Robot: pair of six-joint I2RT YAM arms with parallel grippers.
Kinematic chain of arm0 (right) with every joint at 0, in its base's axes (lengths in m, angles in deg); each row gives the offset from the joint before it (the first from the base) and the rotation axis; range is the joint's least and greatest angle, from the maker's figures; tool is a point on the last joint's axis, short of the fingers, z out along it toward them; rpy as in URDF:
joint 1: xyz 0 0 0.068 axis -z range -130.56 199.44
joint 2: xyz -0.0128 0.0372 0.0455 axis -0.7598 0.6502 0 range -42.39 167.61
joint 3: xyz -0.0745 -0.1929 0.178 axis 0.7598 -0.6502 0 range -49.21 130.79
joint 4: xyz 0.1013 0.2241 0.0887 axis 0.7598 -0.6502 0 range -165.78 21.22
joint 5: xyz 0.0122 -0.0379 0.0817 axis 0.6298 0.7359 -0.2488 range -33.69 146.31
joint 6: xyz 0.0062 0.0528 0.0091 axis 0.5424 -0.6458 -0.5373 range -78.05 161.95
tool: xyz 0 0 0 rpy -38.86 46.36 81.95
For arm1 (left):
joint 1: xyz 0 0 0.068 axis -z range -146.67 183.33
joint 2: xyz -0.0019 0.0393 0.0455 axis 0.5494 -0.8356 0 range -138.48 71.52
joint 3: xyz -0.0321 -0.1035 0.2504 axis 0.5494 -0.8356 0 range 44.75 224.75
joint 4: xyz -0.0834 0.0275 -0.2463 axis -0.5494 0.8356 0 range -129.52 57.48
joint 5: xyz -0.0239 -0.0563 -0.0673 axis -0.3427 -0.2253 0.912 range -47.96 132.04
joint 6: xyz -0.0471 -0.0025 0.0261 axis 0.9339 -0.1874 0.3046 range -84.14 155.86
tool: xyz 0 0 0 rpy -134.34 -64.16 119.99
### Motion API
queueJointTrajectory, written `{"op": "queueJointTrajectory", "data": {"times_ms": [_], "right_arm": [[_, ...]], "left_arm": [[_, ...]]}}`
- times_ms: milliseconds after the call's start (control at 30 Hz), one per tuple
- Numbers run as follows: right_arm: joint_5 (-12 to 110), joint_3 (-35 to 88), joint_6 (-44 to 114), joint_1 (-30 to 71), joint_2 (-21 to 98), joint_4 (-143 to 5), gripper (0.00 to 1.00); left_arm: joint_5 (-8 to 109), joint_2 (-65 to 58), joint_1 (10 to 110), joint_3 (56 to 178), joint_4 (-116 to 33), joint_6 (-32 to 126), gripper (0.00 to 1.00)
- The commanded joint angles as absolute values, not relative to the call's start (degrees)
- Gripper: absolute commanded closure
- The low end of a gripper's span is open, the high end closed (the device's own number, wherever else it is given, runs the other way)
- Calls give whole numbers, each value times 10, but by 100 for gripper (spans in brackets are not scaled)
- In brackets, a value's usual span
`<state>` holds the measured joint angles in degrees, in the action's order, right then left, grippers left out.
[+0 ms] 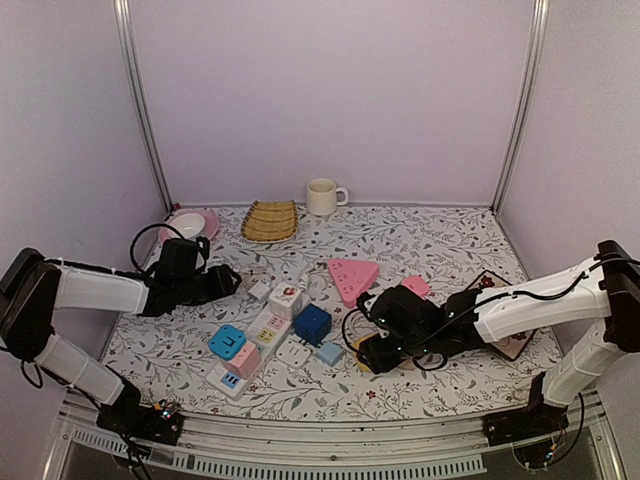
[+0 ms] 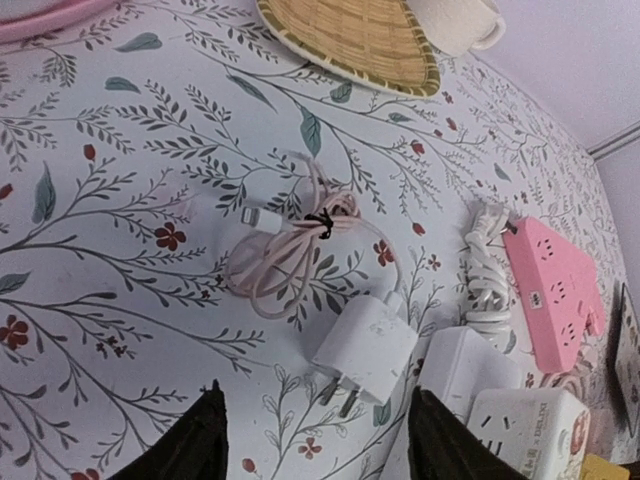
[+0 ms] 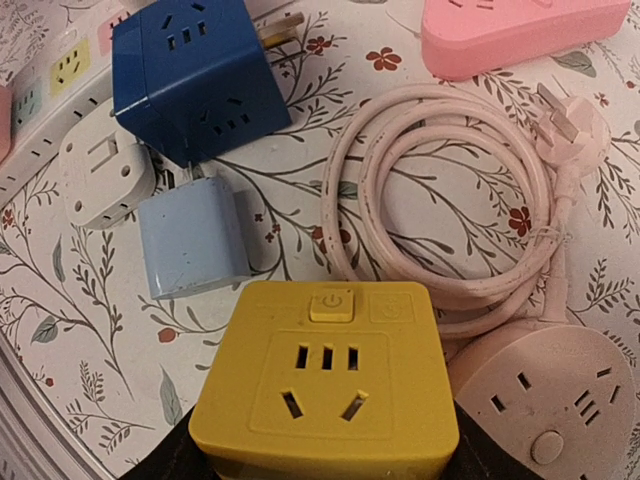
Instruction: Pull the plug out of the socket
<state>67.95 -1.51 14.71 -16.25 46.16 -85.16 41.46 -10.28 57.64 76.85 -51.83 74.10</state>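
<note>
Plainly the white plug (image 2: 365,350) lies loose on the table (image 2: 120,200), prongs bare and in no socket, just ahead of the left pincer (image 2: 318,405), whose fingers stand apart and hold nothing. The task looks done, so the danger lies in the retreat: a low or sideways pull-back could clip the plug or hook the coiled pink cable (image 2: 290,250) beside it and drag both. The right pincer (image 3: 315,462) is closed on the yellow socket cube (image 3: 325,380). Whether that cube rests on the table I cannot tell, and a careless release could tip it onto the round pink socket (image 3: 545,400) just beside it.
</note>
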Motion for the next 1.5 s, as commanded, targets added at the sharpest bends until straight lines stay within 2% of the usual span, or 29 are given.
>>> {"op": "queueJointTrajectory", "data": {"times_ms": [0, 167, 333, 633, 833, 1100, 1467], "right_arm": [[701, 7, 143, -166, 481, -875, 59], [708, 19, 145, -166, 491, -875, 50], [705, 25, 149, -165, 496, -872, 40], [712, 38, 155, -165, 489, -864, 18], [714, 53, 161, -166, 484, -855, 7], [686, 85, 201, -166, 496, -775, 0], [618, 223, 346, -133, 629, -671, 1]], "left_arm": [[419, -103, 571, 752, -531, 742, 30], [416, -65, 580, 749, -501, 742, 17], [386, -3, 618, 757, -444, 741, 7], [331, 77, 701, 770, -347, 744, 5], [317, 136, 747, 774, -270, 752, 5], [318, 185, 814, 766, -189, 790, 5], [281, 180, 858, 761, -161, 799, 5]]}}
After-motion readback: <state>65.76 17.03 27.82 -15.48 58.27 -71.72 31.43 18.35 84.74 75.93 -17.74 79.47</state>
